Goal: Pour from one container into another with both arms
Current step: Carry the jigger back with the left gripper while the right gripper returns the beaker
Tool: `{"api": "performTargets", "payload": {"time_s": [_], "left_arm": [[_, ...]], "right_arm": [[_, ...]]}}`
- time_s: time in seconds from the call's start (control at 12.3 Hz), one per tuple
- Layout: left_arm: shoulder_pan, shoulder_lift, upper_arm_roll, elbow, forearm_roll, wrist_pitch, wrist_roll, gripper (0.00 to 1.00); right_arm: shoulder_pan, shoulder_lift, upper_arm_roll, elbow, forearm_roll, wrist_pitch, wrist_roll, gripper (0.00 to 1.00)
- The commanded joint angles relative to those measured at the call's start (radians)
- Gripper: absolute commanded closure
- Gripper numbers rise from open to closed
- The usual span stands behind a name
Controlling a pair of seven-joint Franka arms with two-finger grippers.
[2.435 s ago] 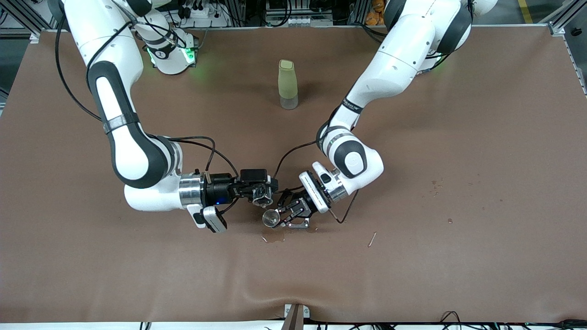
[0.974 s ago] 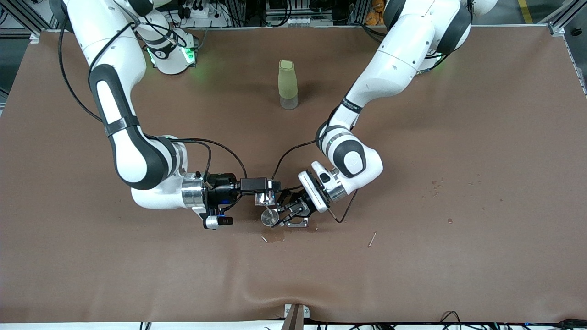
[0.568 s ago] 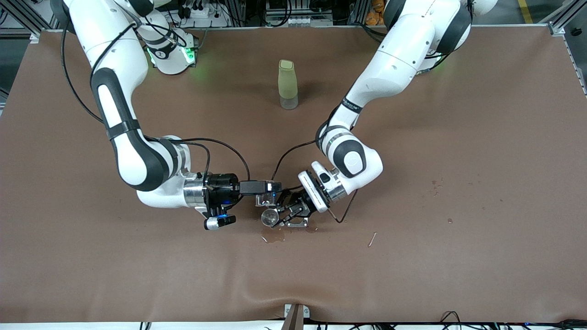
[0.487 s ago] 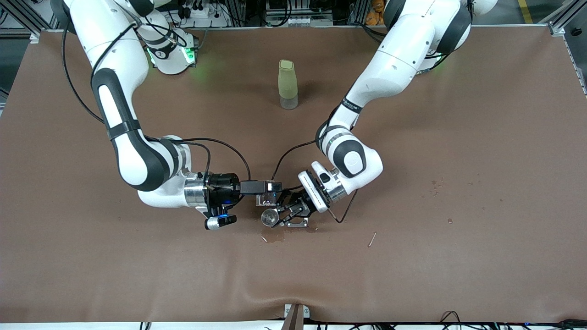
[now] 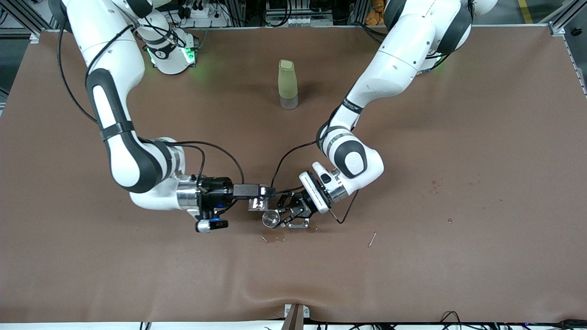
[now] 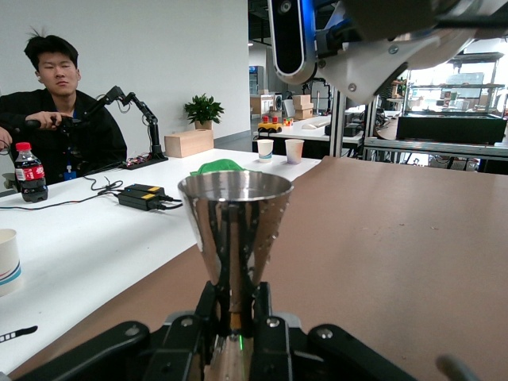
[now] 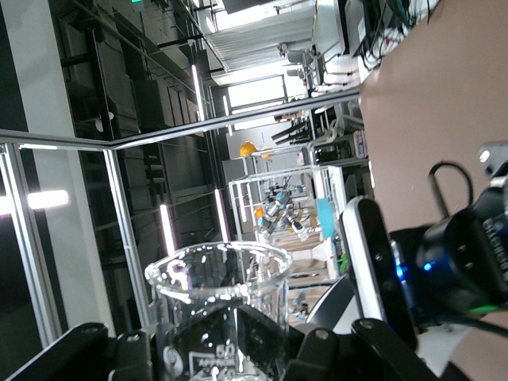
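**Two cups meet over the middle of the brown table**

Both arms are bent low over the table (image 5: pixel 458 137), their hands nearly nose to nose just nearer the front camera than the table's centre.

The left gripper (image 5: pixel 280 216) comes in from about two o'clock of the meeting point. Its fingers (image 6: pixel 268 317) are clamped tight on the narrow waist of a shiny metal measuring cup (image 5: pixel 271 217). In the left wrist view the metal measuring cup (image 6: pixel 235 218) stands upright, its wide mouth facing up and its stem pinched between the two black pads.

The right gripper (image 5: pixel 259 201) reaches in from about nine o'clock, wrist rolled over on its side. It is closed around a small clear glass beaker (image 5: pixel 257 203), which sits tipped on its side just above and beside the metal cup, at roughly eleven o'clock of it. The right wrist view shows the glass beaker (image 7: pixel 222 305) held low between the pads, rim clear of them, with a printed scale on its wall. I cannot make out any liquid in it.

On the cloth directly under the two cups, at six o'clock of the metal one, lies a dark wet patch (image 5: pixel 274 238).

Farther from the front camera, at twelve o'clock of the grippers, a tall pale green bottle (image 5: pixel 287 84) stands upright, well apart from both hands.
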Motion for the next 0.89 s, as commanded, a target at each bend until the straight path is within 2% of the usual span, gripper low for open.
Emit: {"api": "performTargets", "payload": {"time_s": [0.0, 0.16, 0.32, 0.49, 0.65, 0.81], "left_arm": [[0.044, -0.027, 0.0, -0.003, -0.022, 0.001, 0.005, 1.0], [0.078, -0.034, 0.0, -0.038, -0.018, -0.085, -0.01, 1.0], [0.145, -0.041, 0.003, -0.105, 0.004, -0.232, -0.01, 1.0], [0.242, -0.064, 0.001, -0.182, 0.117, -0.361, -0.018, 1.0], [0.366, -0.078, 0.001, -0.253, 0.286, -0.569, -0.056, 1.0], [0.475, -0.093, 0.001, -0.291, 0.447, -0.724, -0.071, 1.0]], "right_arm": [[-0.078, -0.012, 0.007, 0.005, -0.082, -0.007, -0.097, 1.0], [-0.156, -0.012, 0.008, 0.005, -0.175, -0.01, -0.224, 1.0], [-0.23, -0.011, 0.007, 0.003, -0.227, -0.063, -0.303, 1.0], [-0.343, 0.003, 0.007, 0.002, -0.324, -0.108, -0.401, 1.0], [-0.446, 0.018, 0.007, 0.002, -0.411, -0.159, -0.433, 1.0], [-0.506, 0.038, 0.007, 0.002, -0.454, -0.159, -0.529, 1.0]]}}
